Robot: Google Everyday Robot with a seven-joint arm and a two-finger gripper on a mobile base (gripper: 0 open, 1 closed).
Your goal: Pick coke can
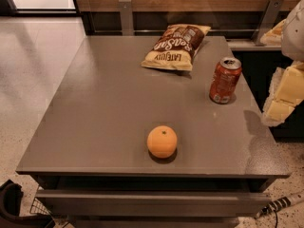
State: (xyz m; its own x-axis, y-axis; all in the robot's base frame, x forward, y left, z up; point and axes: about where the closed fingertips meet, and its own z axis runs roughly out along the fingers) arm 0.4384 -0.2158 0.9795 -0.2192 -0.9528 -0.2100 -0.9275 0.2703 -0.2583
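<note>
The coke can (225,80) stands upright on the right side of the grey table (104,118), near its right edge. It is red-orange with a silver top and white markings. My gripper (281,99) is at the right edge of the view, pale yellow and white, held above the floor just off the table's right side. It is to the right of the can, apart from it, and holds nothing that I can see.
A brown-and-yellow chip bag (176,46) lies at the back of the table. A round orange fruit (162,141) sits near the front edge. A wood-panelled wall with metal brackets (126,15) stands behind the table. A dark counter (266,70) is to the right.
</note>
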